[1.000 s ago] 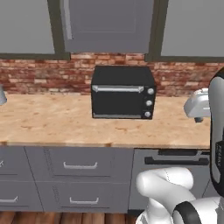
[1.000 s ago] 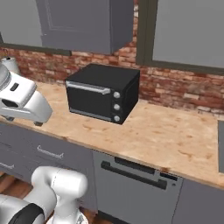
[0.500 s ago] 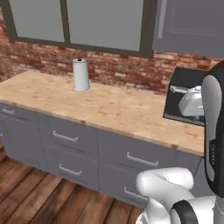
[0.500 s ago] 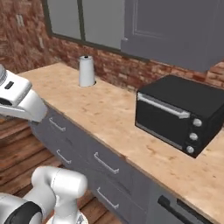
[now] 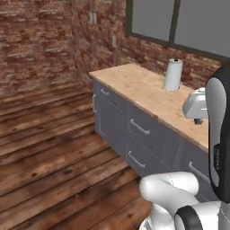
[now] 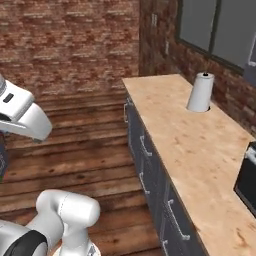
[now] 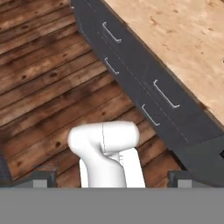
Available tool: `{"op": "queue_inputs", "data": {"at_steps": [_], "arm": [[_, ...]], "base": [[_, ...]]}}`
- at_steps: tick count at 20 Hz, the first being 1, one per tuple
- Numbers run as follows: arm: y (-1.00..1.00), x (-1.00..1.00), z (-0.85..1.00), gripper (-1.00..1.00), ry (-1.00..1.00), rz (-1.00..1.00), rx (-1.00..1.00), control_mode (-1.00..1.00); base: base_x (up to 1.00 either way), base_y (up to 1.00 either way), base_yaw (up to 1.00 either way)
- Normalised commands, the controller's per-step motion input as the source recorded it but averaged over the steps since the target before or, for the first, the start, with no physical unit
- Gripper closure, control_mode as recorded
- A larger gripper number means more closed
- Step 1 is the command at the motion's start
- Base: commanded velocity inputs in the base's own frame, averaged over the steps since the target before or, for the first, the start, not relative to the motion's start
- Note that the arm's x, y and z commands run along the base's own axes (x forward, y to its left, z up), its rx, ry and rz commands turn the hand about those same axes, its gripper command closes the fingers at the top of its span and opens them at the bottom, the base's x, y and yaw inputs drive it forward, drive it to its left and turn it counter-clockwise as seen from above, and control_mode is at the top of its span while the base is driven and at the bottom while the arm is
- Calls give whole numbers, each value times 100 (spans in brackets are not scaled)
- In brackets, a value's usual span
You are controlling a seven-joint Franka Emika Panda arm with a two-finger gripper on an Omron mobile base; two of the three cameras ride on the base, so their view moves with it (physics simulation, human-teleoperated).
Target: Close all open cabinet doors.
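My gripper [image 7: 111,178] points down and its jaws are spread: in the hand view the two dark fingertips [image 7: 41,178] stand well apart, with nothing between them. Below them lie the wooden floor [image 7: 39,70] and the fronts of the grey drawers [image 7: 148,87] with short handles, under the edge of the light wooden counter [image 7: 183,35].

In the left base view, the counter [image 5: 143,90] runs along the brick wall [image 5: 40,40] and ends near a corner of the room. A paper towel roll [image 5: 173,74] stands upright on it, near the wall and below the dark-framed window [image 5: 179,22]. The drawers [image 5: 139,130] sit beneath the counter, and the floor [image 5: 45,148] lies to their left.

In the right base view, the roll [image 6: 201,92] stands on the counter [image 6: 200,145] below the window [image 6: 215,25]. A black oven [image 6: 247,175] is cut off by the right edge. Just past the window, a slate-grey strip [image 6: 251,55] at the right edge looks like part of a cabinet door. I cannot tell whether it is open.
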Motion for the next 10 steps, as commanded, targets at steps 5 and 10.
{"op": "queue_inputs", "data": {"at_steps": [5,10], "arm": [[0,0,0,-100,0,0,0,100],[0,0,0,-100,0,0,0,100]], "base": [[0,6,89],[-8,9,62]]}}
